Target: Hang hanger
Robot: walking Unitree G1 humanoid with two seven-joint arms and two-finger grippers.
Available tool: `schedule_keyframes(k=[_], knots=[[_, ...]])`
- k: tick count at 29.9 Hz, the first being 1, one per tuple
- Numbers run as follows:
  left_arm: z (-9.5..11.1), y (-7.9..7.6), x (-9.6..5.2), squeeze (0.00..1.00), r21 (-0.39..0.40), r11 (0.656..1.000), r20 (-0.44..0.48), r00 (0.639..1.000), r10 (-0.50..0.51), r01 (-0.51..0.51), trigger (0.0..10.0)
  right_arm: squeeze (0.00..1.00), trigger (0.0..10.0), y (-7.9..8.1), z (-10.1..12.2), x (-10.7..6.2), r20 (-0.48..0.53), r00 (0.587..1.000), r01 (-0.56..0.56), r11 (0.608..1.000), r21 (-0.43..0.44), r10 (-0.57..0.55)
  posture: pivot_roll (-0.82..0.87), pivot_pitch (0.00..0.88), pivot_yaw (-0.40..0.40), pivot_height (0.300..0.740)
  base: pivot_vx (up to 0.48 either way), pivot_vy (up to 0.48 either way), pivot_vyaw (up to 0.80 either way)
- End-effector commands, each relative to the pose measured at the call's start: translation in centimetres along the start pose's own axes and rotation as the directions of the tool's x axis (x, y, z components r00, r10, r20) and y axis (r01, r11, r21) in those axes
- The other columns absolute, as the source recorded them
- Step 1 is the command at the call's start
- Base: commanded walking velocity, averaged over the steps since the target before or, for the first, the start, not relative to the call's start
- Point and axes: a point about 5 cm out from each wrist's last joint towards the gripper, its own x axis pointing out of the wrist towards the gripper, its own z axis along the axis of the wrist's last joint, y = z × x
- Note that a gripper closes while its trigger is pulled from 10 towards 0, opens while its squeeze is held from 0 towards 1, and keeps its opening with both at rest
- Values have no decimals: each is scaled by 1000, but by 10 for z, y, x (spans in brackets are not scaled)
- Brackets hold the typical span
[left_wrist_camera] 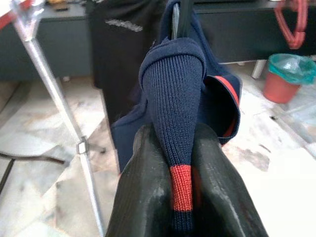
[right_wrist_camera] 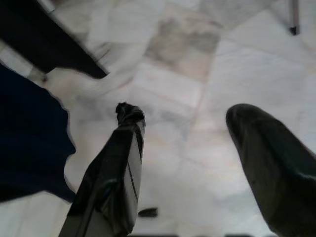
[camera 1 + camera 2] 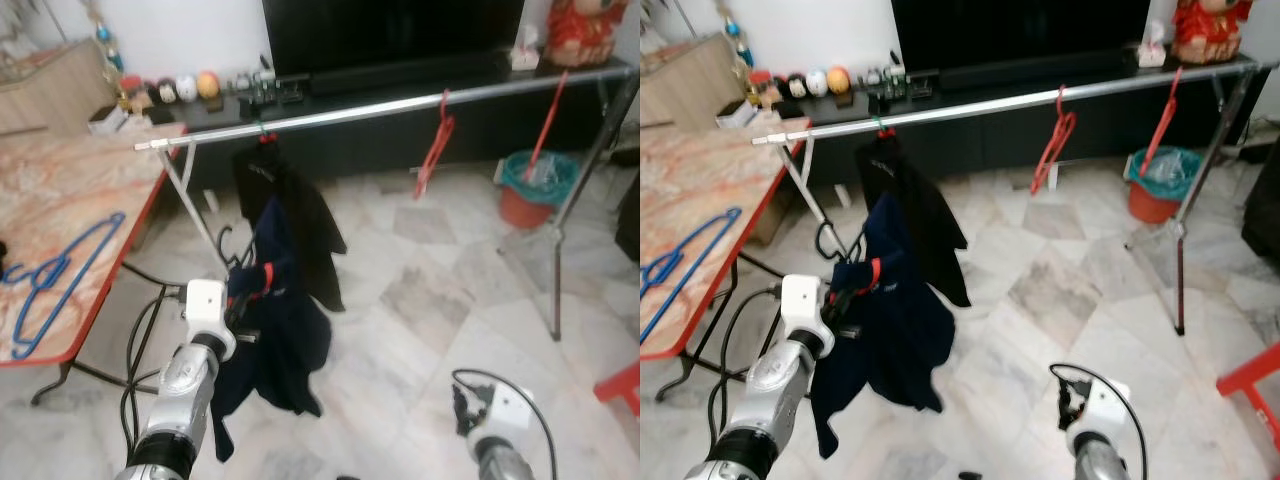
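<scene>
My left gripper (image 1: pixel 173 136) is shut on the ribbed collar of a navy garment (image 3: pixel 285 340) with a red stripe. The garment hangs from it below and in front of the silver rail (image 3: pixel 400 105). A dark hanger neck (image 1: pixel 181 17) rises out of the collar. A black garment (image 3: pixel 295 220) hangs on the rail's left end. Two red hangers (image 3: pixel 435 145) hang further right on the rail. A blue hanger (image 3: pixel 60 275) lies on the marble-patterned table (image 3: pixel 90 190). My right gripper (image 2: pixel 192 148) is open, low over the floor.
An orange bin (image 3: pixel 525 195) with a green liner stands beyond the rail's right leg (image 3: pixel 555 260). Behind the rail runs a black TV cabinet (image 3: pixel 400 85). A red stool (image 3: pixel 622 385) is at the right edge. Black metal legs stand under the table.
</scene>
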Motion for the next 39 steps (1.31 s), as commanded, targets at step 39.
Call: schedule_keyframes(k=[39], knots=[[4,1,1,0,21,1000,3,1000,-16,16,10000,0,10000,12,6,5,7,1000,7,1000,25,-7,-30,0,88,740,0,9,-109]])
